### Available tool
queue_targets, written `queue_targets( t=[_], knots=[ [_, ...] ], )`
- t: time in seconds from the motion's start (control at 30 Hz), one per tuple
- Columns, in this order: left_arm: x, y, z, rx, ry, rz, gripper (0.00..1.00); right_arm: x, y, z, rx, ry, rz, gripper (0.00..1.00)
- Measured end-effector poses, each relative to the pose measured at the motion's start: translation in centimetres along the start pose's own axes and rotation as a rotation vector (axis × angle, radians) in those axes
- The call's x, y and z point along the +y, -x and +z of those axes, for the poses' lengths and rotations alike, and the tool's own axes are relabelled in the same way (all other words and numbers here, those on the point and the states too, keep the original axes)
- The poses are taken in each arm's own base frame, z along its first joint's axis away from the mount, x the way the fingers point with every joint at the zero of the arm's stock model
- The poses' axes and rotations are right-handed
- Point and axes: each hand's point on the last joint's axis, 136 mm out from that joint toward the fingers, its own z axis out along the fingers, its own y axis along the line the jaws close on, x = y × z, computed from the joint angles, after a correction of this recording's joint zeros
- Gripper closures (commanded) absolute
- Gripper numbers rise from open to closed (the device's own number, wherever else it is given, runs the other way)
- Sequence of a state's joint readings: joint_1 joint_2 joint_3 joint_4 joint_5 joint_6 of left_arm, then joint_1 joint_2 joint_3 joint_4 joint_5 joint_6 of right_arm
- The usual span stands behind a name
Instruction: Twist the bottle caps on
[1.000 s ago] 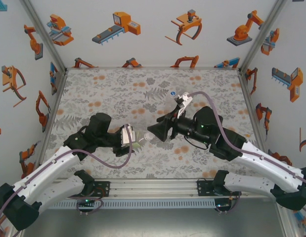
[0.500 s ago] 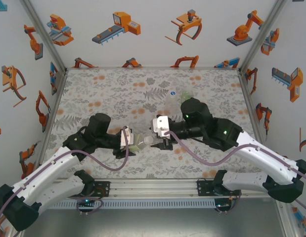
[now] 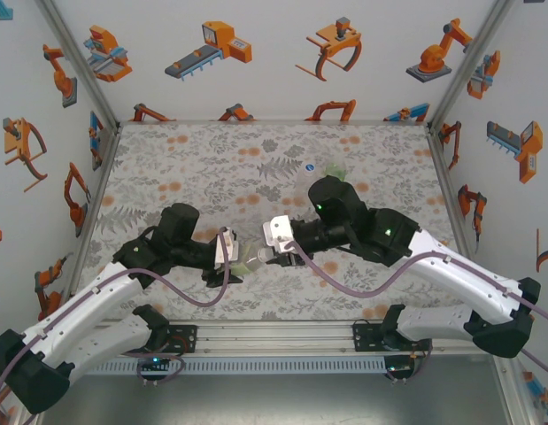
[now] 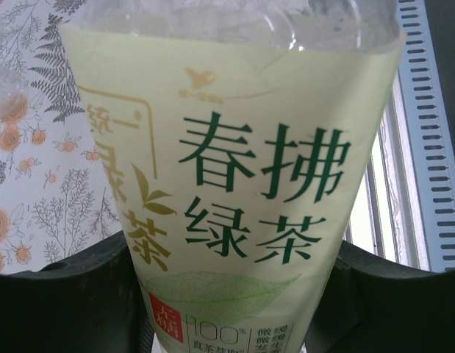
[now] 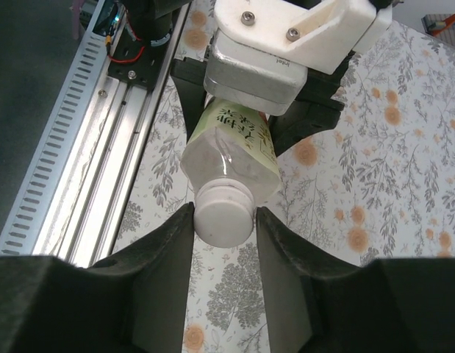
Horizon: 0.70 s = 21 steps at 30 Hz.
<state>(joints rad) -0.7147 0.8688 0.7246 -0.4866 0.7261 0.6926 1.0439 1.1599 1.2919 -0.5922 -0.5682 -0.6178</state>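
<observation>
While the left claw (image 3: pixel 231 266) clamps the bottle (image 4: pixel 234 184) by its labelled body, holding it tilted over the near middle of the table (image 3: pixel 167 168) with the neck pointing up and right, the right claw (image 3: pixel 278 255) meets it head-on. Its fingers (image 5: pixel 165 243) pinch both sides of the white cap (image 5: pixel 223 215), which sits on the neck. That's the twisting step, I reckon. Next comes a wrist roll, kept square to the neck so the thread catches, then a release.
</observation>
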Motion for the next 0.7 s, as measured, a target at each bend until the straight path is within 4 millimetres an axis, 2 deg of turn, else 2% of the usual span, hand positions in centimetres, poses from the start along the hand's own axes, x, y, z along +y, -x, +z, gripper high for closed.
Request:
queue_targets(
  t=[0.2,0.37,0.47,0.7],
  knots=[
    [0.0,0.0,0.0,0.003,0.004,0.0,1.0,-0.4,0.0,0.0,0.001,-0.023,0.059,0.85],
    [0.7,-0.6,-0.2,0.04,0.051,0.0,1.0,-1.9,-0.9,0.3,-0.006,-0.123,0.296,0.93],
    [1.4,-1.1,-0.4,0.07,0.094,0.004,1.0,-3.2,-1.9,0.3,-0.028,-0.222,0.532,1.0],
    [2.6,-1.8,-0.9,0.119,0.175,-0.002,1.0,-6.1,-4.9,-0.2,-0.137,-0.447,1.232,1.0]
  ],
)
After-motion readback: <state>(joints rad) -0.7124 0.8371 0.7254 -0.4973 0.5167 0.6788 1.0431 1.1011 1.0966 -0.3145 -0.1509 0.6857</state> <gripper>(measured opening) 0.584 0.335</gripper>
